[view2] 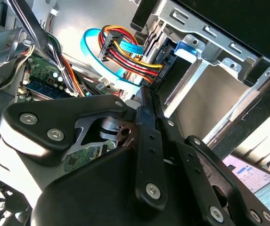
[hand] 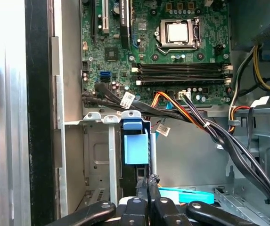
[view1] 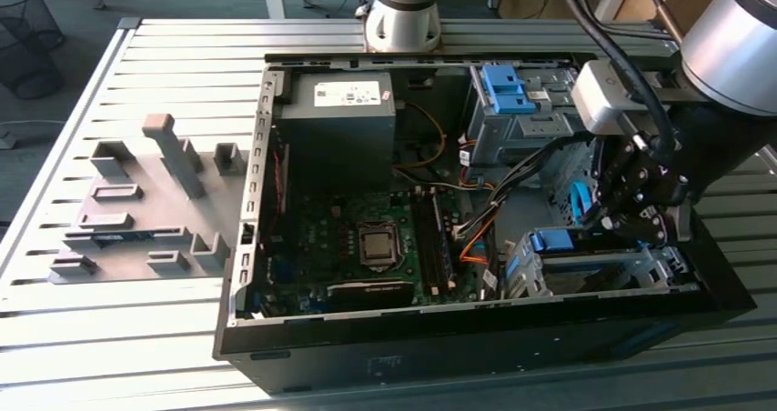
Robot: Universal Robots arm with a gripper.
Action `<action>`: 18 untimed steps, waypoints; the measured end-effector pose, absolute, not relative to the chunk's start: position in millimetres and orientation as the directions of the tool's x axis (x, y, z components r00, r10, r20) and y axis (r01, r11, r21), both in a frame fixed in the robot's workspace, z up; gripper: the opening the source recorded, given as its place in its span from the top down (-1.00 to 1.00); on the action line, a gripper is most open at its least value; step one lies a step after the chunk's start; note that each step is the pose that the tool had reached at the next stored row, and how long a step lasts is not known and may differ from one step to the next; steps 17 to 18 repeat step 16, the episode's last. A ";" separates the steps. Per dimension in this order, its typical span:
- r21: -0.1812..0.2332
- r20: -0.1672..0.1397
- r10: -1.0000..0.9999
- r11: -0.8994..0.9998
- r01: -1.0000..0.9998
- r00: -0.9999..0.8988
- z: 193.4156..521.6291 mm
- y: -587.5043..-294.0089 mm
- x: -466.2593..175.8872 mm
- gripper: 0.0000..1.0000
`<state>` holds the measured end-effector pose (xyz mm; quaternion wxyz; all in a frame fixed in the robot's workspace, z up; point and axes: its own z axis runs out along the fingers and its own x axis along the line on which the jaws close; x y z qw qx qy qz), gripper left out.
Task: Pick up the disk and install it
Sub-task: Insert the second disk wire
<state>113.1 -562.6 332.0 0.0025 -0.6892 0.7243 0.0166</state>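
My gripper [hand: 149, 188] is clamped edge-on upon the disk [hand: 135, 155], at lower centre of the first wrist view. Its blue-bracketed long axis runs straight ahead of my jaws, into the drive cage [hand: 99, 155] just beyond.
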 end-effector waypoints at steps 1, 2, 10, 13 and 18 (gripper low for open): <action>0.021 -0.027 -0.998 0.049 -0.999 -0.050 332.2 -562.6 113.1 0.69; 0.021 -0.029 -0.998 0.049 -0.999 -0.050 333.1 -562.5 113.1 0.69; 0.021 -0.027 -0.998 0.049 -0.999 -0.050 352.0 -562.6 113.1 0.69; 0.021 -0.027 -0.998 0.049 -0.999 -0.050 352.2 -562.6 113.1 0.69; 0.021 -0.027 -0.998 0.049 -0.999 -0.050 352.2 -562.6 113.1 0.69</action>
